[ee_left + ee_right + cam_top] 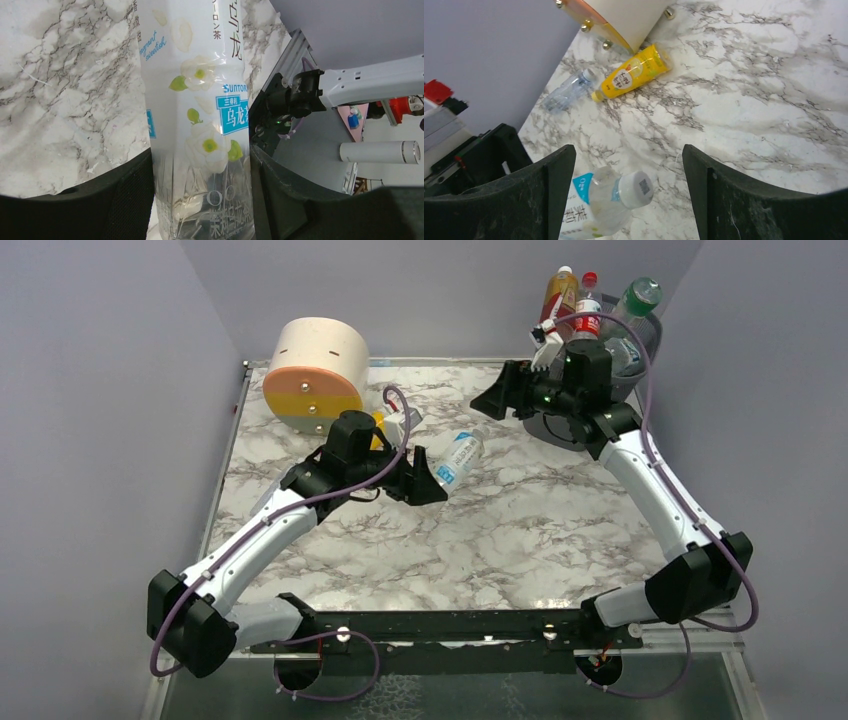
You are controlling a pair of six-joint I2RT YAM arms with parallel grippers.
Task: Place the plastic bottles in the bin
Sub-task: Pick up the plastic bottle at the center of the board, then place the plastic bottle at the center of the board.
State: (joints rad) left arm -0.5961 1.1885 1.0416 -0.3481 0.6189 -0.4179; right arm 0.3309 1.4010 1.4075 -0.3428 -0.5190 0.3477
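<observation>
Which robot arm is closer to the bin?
Right. The right arm is just beside the bin; the left arm is farther off, mid-table, holding a clear bottle.

Bottles stand in bin, far right corner

Pale grey walls enclose marble-veined table (three sides); even light.

Looking down from above and behind the arm bases over the whole table; peering close from each wrist, both catching the clear bottle between the left fingers.
</observation>
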